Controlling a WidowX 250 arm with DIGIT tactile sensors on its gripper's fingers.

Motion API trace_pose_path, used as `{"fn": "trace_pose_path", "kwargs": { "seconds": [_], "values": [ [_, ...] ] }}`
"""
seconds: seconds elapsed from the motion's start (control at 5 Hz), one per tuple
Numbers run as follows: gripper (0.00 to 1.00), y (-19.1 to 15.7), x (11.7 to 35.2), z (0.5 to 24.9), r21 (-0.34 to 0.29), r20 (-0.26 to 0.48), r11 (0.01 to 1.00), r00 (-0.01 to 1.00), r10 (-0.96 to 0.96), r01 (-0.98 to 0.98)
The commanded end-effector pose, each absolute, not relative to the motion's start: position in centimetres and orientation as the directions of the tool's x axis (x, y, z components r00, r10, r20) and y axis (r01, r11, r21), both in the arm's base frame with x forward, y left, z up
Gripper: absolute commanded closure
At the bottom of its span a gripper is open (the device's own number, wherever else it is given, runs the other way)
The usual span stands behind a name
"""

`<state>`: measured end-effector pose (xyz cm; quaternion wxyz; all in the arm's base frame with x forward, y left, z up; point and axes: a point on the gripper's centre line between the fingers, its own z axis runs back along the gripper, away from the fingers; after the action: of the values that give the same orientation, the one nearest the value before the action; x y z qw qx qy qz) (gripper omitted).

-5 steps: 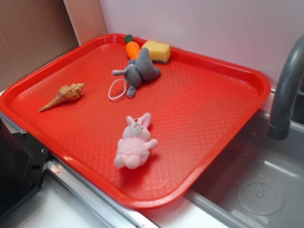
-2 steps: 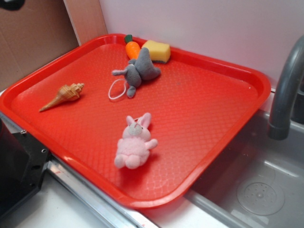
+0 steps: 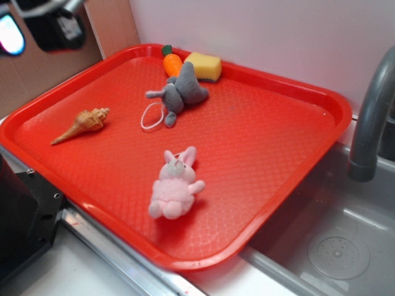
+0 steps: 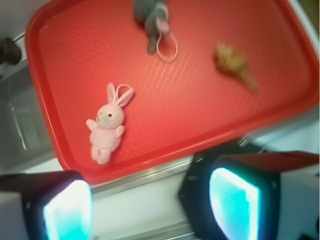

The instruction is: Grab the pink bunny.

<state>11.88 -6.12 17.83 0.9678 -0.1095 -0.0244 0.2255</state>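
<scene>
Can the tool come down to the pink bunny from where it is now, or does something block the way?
Probably yes. The pink bunny lies alone on the red tray; the grey plush and the shell lie well apart from it. The tool hangs open, off the tray's corner.

text: none legible | labels/brands: none | numbers/signs: none | red tray (image 3: 321, 98): embossed grid texture only, no print | pink bunny (image 3: 174, 184): no tag readable | grey plush (image 3: 182, 91): no tag readable | wrist view: blurred (nothing to read there either)
</scene>
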Motion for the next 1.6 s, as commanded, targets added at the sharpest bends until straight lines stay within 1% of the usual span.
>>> {"fn": "trace_pose_path", "kwargs": {
  "seconds": [0.0,0.2,0.4,0.6,0.8,1.0,1.2,1.4],
  "values": [
    [0.0,-11.1,14.6,13.5,-0.243,-0.005,0.791,0.816,0.578,-0.561],
    [0.0,-13.2,15.6,10.8,-0.238,0.01,0.793,0.815,0.579,-0.561],
    [0.0,-14.4,16.0,8.2,-0.222,0.038,0.775,0.789,0.613,-0.592],
    [0.0,-14.3,16.5,5.9,-0.177,0.039,0.772,0.779,0.626,-0.611],
    [0.0,-13.6,17.2,4.0,-0.147,0.062,0.761,0.762,0.645,-0.632],
    [0.0,-12.7,17.6,3.1,-0.132,0.051,0.743,0.744,0.666,-0.656],
    [0.0,-12.3,18.0,2.2,-0.097,0.046,0.732,0.731,0.681,-0.675],
    [1.0,-12.0,18.1,1.6,-0.09,0.053,0.73,0.728,0.683,-0.678]
  ]
}}
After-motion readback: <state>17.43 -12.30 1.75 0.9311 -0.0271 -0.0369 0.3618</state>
